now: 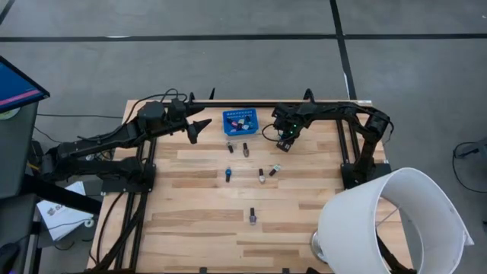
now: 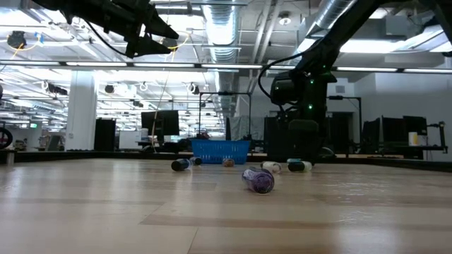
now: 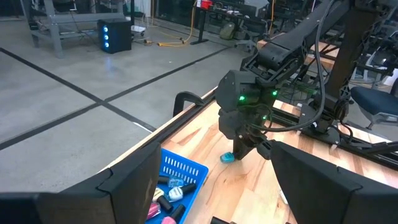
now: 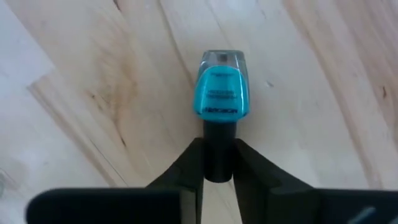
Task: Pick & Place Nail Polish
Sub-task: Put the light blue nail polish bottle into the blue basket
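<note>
the right gripper (image 4: pixel 217 163) has its two dark fingers pinched on the black cap of a teal nail polish bottle (image 4: pixel 222 87) lying on the wooden table (image 1: pixel 198 221), to the right of the blue mesh basket (image 1: pixel 240 122). the cap is slim, round and smooth, so a light pinch may let the glassy bottle swing or slip on the lift. other small bottles lie scattered on the pale planks, some already in the basket. the left gripper (image 1: pixel 199 127) hangs wide open and empty left of the basket.
</note>
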You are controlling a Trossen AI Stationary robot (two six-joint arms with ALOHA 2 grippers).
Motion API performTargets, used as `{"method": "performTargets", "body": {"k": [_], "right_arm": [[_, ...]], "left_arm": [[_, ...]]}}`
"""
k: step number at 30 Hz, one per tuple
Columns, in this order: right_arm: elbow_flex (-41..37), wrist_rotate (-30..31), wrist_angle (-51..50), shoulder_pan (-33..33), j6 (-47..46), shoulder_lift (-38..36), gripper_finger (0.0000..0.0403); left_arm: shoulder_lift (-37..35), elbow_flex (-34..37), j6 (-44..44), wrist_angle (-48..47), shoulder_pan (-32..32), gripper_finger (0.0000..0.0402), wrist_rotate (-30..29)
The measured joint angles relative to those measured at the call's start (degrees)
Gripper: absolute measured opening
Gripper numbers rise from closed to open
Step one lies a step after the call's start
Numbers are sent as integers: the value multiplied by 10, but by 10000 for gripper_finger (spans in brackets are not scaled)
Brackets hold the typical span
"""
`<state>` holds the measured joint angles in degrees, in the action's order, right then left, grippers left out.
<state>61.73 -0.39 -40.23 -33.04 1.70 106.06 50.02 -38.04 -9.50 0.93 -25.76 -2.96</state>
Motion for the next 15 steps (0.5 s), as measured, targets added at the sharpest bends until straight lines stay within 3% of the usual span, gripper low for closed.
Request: {"method": "performTargets", "body": {"k": [7,15], "right_arm": [[13,9,-6,0,-4,-10,48],[98,27,16,0,-13,-57,48]], "left_arm": [[0,0,0,0,0,298,0],[0,0,1,-1,0,298,0]]}}
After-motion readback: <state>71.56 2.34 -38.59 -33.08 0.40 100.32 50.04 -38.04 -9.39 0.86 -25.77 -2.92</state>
